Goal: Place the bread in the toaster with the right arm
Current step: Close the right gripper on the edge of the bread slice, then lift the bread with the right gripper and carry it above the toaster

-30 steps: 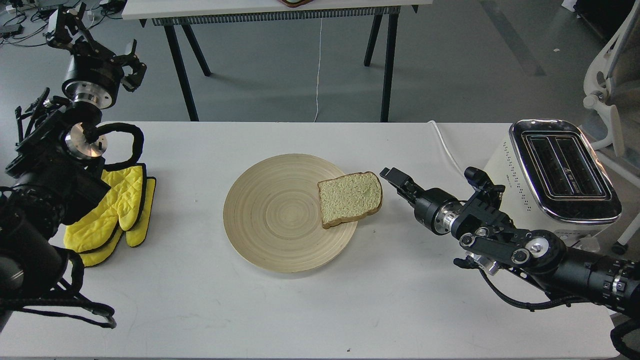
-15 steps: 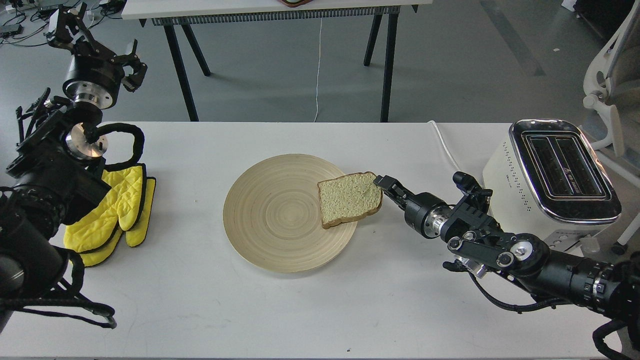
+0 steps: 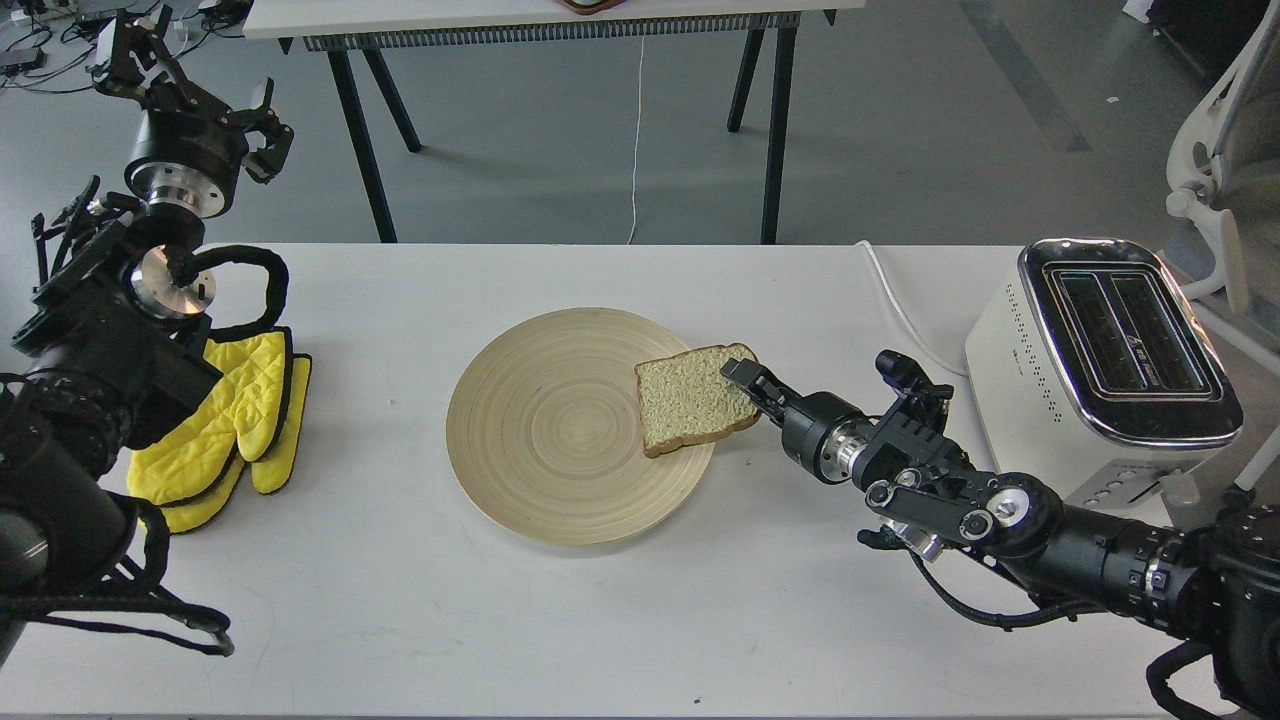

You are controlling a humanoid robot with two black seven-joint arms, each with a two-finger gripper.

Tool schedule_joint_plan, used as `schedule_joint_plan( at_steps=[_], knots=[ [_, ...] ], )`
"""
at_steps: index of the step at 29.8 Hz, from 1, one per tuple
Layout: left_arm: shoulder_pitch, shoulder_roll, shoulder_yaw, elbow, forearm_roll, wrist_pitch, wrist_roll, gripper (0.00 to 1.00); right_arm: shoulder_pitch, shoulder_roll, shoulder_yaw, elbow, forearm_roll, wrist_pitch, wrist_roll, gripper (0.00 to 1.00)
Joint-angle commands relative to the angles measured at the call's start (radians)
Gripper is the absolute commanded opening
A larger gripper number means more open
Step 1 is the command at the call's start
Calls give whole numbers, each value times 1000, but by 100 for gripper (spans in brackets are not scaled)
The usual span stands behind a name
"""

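Note:
The bread point(image 3: 690, 398) lies flat on the right rim of a round wooden plate point(image 3: 550, 430), its right edge hanging over the rim. My right gripper point(image 3: 742, 378) reaches in low from the right, and its top finger point(image 3: 740, 372) lies over the bread's right edge. The other finger is hidden, so I cannot tell whether it is open or shut. The cream-white toaster point(image 3: 1120, 350) stands at the table's right end with both chrome slots empty. My left gripper point(image 3: 265, 125) is raised at the far left, open and empty.
Yellow oven mitts point(image 3: 235, 420) lie on the table's left side beside my left arm. The toaster's white cord point(image 3: 900, 300) runs off the back edge. Another table's black legs point(image 3: 365, 140) stand behind. A white chair point(image 3: 1220, 150) is at the far right.
My right arm has moved left across the table, bringing its gripper from clear of the plate onto the bread's right edge. The bread and left arm have not moved.

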Motion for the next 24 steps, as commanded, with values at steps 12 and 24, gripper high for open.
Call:
schedule_joint_plan(
  at_steps=[12,24],
  knots=[
    [0,0,-2,0,0,0,-2,100,55,-53,-46,65,-2,-2,0,2],
    [0,1,-2,0,-2,0,-2,100,217,-398,-49,368,-84,7,-12,3]
  ],
)
